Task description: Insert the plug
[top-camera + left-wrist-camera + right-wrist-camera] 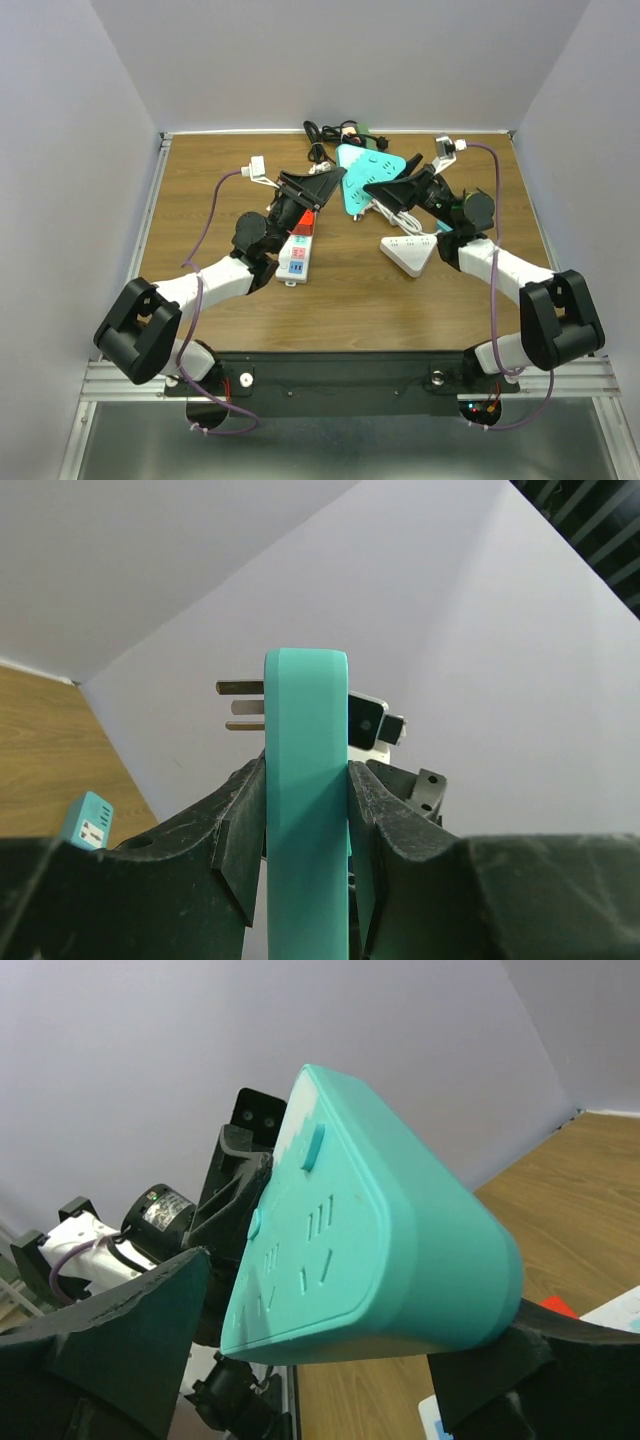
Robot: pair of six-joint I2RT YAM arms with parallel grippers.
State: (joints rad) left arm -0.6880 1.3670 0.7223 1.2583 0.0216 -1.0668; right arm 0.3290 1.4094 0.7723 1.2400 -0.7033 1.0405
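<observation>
tabletop [350, 305]: teal strip [305, 700] gripped, left end effector [305, 780]

The triangular power strip [362, 172] is teal. Another triangular strip [408, 252] is white; the table [200, 200] shows brown wood grain.

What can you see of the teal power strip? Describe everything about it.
The power strip is a teal, rounded-triangle slab of plastic, with groups of socket slots and a raised button on its face. The left gripper clamps it edge-on between both fingers. The fingers of the right gripper flank one rounded corner; contact there is unclear. It is over the far middle of the table.
</observation>
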